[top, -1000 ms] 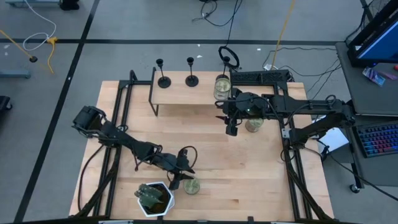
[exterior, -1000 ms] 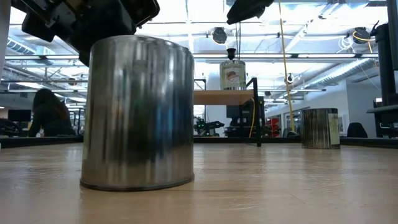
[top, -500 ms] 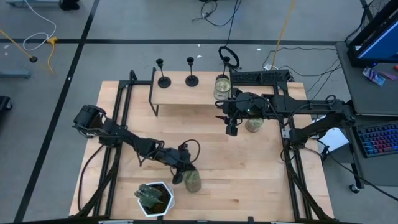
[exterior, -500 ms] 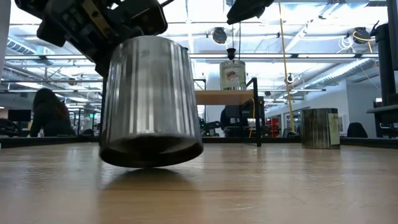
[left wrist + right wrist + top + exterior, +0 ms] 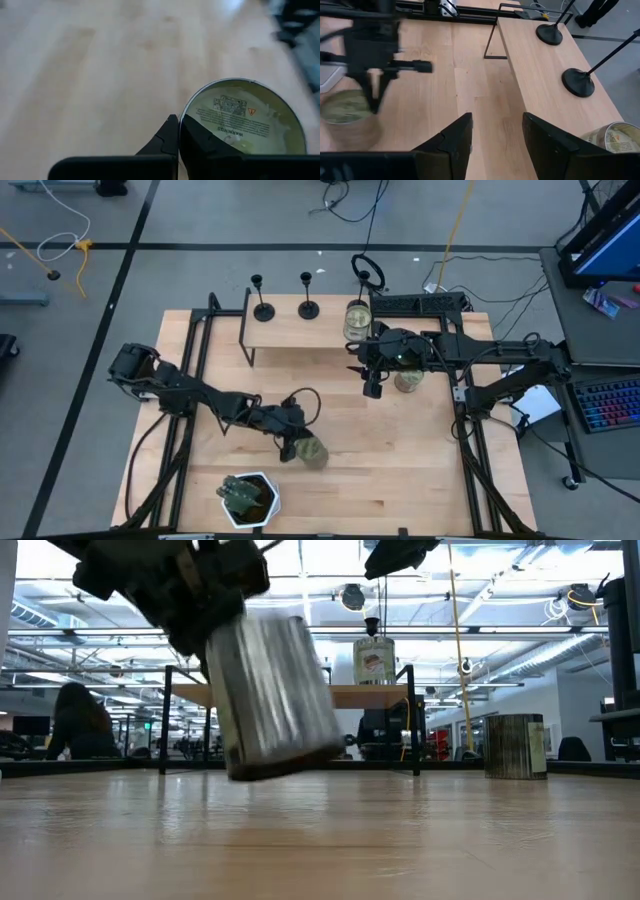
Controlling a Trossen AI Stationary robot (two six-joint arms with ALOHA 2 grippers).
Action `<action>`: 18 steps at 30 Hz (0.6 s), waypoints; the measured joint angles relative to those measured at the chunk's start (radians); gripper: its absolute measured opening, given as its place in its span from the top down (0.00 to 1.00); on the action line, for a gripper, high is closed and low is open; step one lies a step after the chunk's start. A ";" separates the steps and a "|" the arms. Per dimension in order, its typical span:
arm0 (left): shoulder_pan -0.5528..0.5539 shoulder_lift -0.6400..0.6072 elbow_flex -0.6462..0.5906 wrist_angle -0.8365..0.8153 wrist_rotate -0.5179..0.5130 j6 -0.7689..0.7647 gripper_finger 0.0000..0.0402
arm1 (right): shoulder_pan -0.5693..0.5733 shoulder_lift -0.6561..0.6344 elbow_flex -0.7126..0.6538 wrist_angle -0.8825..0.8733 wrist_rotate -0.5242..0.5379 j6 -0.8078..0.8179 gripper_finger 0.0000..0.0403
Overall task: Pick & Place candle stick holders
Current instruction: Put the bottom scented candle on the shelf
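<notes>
Low and just left of centre in the overhead frame, the left end effector [image 5: 296, 442] is clenched on the rim of a pale green-gold cylindrical metal tin [image 5: 309, 451], one finger inside the mouth and one outside, as the left wrist view shows above the warning label. At table height the tin [image 5: 275, 698] hangs tilted, its base clear of the light wooden tabletop [image 5: 400, 480]. The three black candle stick holders with round disc bases and thin stems [image 5: 285, 308] stand untouched on the raised wooden shelf [image 5: 300, 332] in the upper middle of the overhead frame, beside a metal tin [image 5: 357, 320] at the shelf's right end. To do this carry well, the arm should probably level the tin before travelling on, since a rim pinch on a tilted can may slip or swing, and steer clear of the white pot with a green plant [image 5: 248, 497] at the lower left. The right end effector [image 5: 372, 388] hovers released at centre right, beside another tin [image 5: 407, 381], its fingers [image 5: 451, 135] spread apart.
</notes>
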 joint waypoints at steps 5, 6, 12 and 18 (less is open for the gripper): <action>0.053 -0.056 0.000 -0.013 -0.092 0.008 0.99 | 0.000 0.000 0.000 0.000 0.000 0.000 0.59; 0.067 -0.070 0.001 -0.009 -0.097 0.010 0.99 | 0.000 0.000 0.000 0.000 0.000 0.000 0.59; 0.189 -0.186 0.000 -0.059 -0.143 0.007 0.99 | 0.000 0.000 -0.018 0.030 0.000 0.000 0.59; 0.333 -0.279 0.021 -0.094 -0.145 0.036 0.99 | 0.000 0.001 -0.063 0.050 0.000 0.000 0.59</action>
